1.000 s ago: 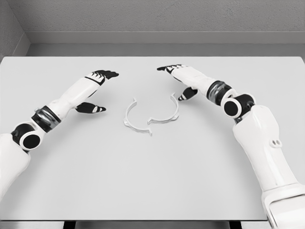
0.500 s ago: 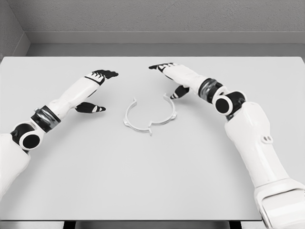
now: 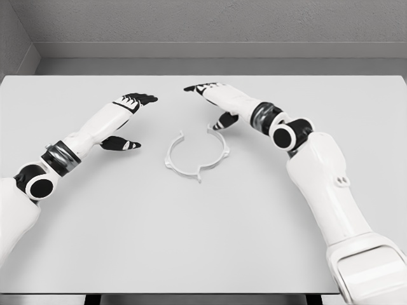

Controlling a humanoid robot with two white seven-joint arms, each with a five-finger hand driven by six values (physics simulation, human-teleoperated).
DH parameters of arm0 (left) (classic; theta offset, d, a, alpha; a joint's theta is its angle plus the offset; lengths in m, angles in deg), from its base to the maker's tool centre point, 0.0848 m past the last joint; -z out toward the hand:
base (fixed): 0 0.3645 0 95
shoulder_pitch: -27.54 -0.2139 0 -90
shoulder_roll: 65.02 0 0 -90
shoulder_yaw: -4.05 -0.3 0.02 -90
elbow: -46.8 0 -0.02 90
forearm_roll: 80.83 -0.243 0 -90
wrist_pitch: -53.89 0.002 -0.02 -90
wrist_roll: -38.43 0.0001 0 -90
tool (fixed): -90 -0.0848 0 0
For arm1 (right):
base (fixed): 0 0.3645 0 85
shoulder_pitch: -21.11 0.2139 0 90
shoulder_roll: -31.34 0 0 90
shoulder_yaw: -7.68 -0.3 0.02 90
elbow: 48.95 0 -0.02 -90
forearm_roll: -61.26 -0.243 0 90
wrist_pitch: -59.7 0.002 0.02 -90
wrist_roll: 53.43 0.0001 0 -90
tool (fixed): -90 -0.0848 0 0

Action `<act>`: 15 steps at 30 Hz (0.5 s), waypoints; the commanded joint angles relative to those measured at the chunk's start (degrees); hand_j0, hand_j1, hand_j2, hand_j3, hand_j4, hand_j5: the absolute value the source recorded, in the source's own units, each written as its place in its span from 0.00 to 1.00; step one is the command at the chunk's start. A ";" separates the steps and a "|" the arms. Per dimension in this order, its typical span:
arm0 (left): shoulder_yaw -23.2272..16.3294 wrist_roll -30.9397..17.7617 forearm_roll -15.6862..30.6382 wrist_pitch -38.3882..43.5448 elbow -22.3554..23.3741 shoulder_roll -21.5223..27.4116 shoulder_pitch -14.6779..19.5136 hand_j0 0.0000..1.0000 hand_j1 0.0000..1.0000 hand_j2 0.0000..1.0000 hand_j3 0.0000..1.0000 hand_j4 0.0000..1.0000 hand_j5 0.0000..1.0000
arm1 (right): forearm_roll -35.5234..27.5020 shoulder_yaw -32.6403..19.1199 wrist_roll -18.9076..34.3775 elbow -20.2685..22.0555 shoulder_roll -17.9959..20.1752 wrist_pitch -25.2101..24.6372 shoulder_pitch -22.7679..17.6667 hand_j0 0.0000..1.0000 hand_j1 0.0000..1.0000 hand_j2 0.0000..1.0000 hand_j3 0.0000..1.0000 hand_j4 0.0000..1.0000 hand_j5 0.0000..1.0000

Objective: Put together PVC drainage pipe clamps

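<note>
Nearest you, along the bottom edge, the pale counter (image 3: pixel 203 248) lies bare between the two white arms that come in from the lower corners. Farther in, near the middle of the counter, you see the two white clamp halves: the left clamp half (image 3: pixel 176 157) curves open toward the right, the right clamp half (image 3: pixel 218 147) curves open toward the left, and together they form a nearly closed ring lying flat. Their lower ends meet or almost meet at the near side of the ring; at the far side a small gap remains between the tips. To the left of the ring, well apart from it, your left hand (image 3: pixel 127 117) hovers with fingers extended and thumb spread below, holding nothing. Beyond the ring on the right, your right hand (image 3: pixel 213 103) reaches in with its fingers stretched out toward the left and holding nothing, its dark thumb (image 3: pixel 224 121) pointing down just beside the far end of the right clamp half; you cannot tell whether they touch.
</note>
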 commanded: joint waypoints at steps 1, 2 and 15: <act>0.39 0.04 0.37 -0.01 0.03 0.03 0.00 1.00 1.00 1.00 1.00 1.00 1.00 | 0.08 -0.03 -0.01 -0.55 -0.68 -0.06 0.00 1.00 1.00 1.00 1.00 1.00 1.00; 0.39 0.04 0.37 -0.01 -0.06 0.03 0.00 1.00 1.00 1.00 1.00 1.00 1.00 | 0.08 0.49 -0.01 -0.73 -1.03 -0.06 0.35 1.00 1.00 1.00 1.00 1.00 1.00; 0.39 0.04 0.37 -0.01 0.38 0.03 0.00 1.00 1.00 1.00 1.00 1.00 1.00 | 0.08 -0.12 -1.15 -8.99 1.08 0.11 7.29 1.00 1.00 1.00 1.00 1.00 1.00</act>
